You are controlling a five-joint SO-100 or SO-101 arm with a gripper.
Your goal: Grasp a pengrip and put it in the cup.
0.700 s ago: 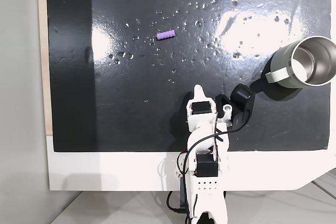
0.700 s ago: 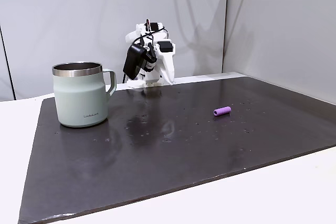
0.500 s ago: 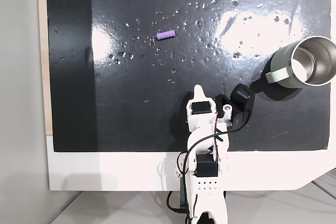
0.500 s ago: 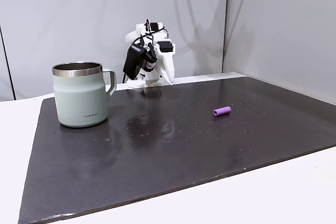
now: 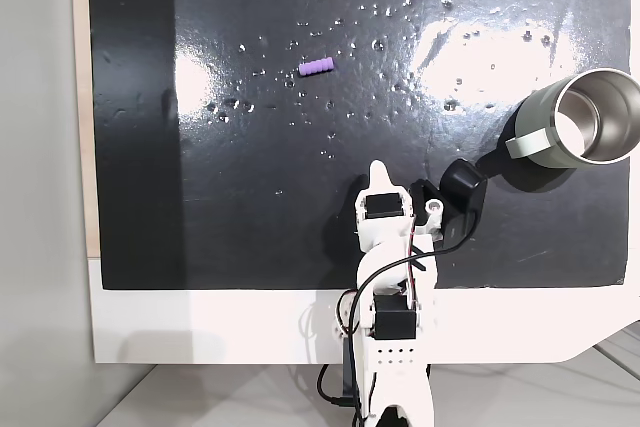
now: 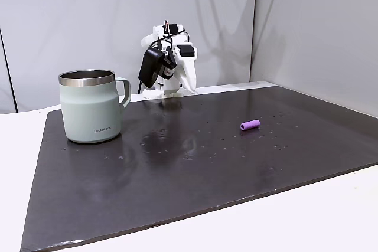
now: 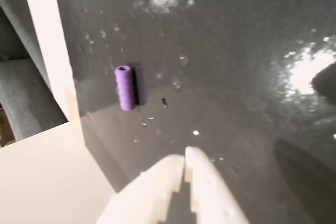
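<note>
The gripper (image 7: 185, 157) is closed and empty above the surface (image 7: 236, 77); the pengrip (image 7: 125, 87) lies well ahead of it. The cup (image 5: 585, 117) stands far off to its side.

The cup (image 5: 590, 119) is cut off by the right edge in a fixed view — the gripper (image 7: 185, 162) is clipped at the wrist view's bottom edge, somewhat blurred.
</note>
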